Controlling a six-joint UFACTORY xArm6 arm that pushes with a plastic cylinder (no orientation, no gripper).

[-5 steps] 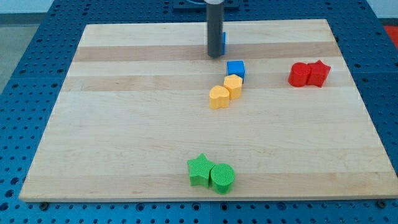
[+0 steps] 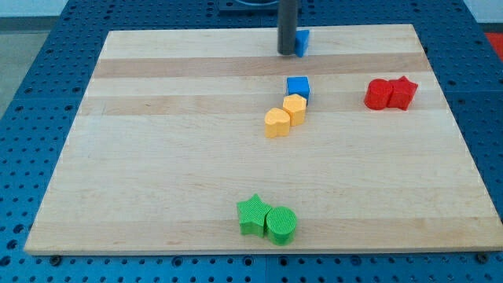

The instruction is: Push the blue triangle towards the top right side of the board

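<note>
my tip touches the left face of blue triangle, which sits above blue cube near worktop top edge; no jaws here, block likely light, rigid, slides easily, push that left face

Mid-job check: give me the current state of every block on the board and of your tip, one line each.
My tip: down on the board, touching the blue triangle's left side.
Blue triangle: near the top edge, just right of the rod.
Blue cube: flat, touching the yellow pair below it.
Two yellow blocks: touching, in a diagonal.
Two red blocks: touching, at the view's right.
Green star and green cylinder: touching, near the bottom edge.
</note>
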